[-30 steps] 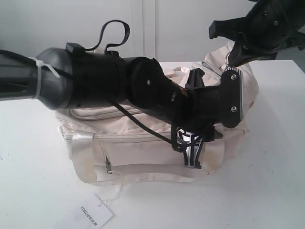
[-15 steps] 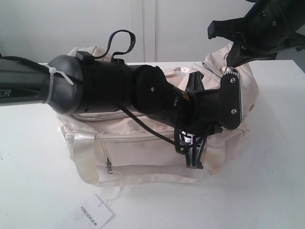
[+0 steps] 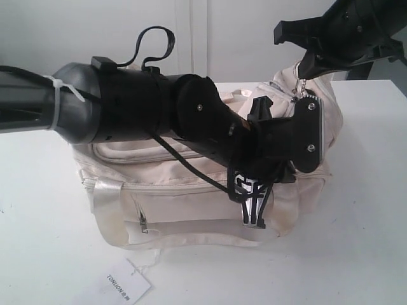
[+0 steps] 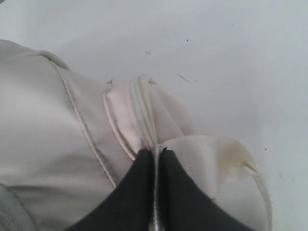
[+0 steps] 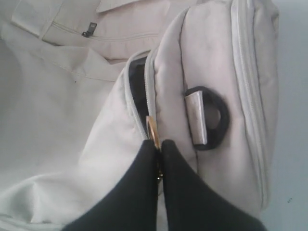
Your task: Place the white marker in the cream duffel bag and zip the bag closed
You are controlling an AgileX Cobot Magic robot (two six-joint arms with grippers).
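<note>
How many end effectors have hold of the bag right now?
2. The left end effector pinches a zippered fold of the cream duffel bag; the right end effector is shut on its gold ring pull. Both grips show in the wrist views.

The cream duffel bag point(image 3: 184, 197) sits on a white table point(image 3: 44, 241), with a paper tag point(image 3: 121, 287) at its 7 o'clock. The left arm point(image 3: 127, 108) reaches across it. The right gripper point(image 3: 305, 68) hangs at its 1 o'clock corner.
</note>
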